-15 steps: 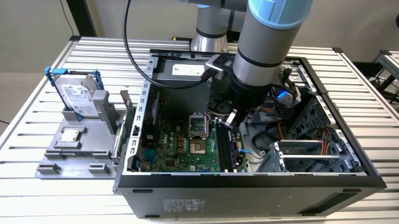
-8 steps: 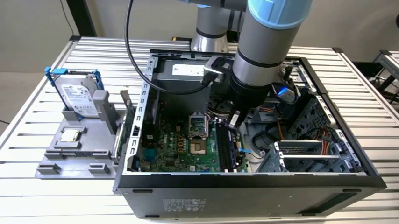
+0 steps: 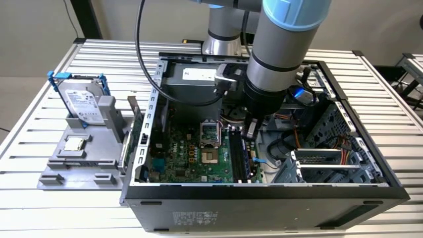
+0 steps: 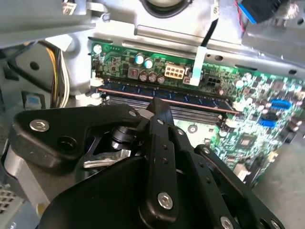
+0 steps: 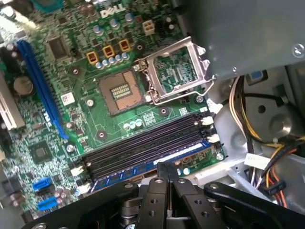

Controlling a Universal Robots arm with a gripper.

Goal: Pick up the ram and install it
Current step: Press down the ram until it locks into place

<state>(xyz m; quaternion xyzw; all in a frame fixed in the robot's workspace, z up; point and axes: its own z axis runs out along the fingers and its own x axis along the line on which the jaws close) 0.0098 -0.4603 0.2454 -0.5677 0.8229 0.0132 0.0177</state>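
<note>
Pincer (image 5: pixel 167 174) pressed together, pinching nothing, tips bearing down on the ram (image 5: pixel 157 162) seated in the outermost motherboard slot (image 5: pixel 143 148) inside the computer case (image 3: pixel 264 191), presumably to push it home until latched.

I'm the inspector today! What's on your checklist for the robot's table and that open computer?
Surface: slatted metal table, bearing an open computer case.
Job's things: ram standing in the motherboard slot nearest the gripper.
Clutter: hard drive and small square chip on a grey holder beside the case.
Grippers: gripper inside the case, fingers together, tips just over the ram.
Cables: yellow and black wires beside the slots; black cable along the arm.
Surroundings: pale floor.
</note>
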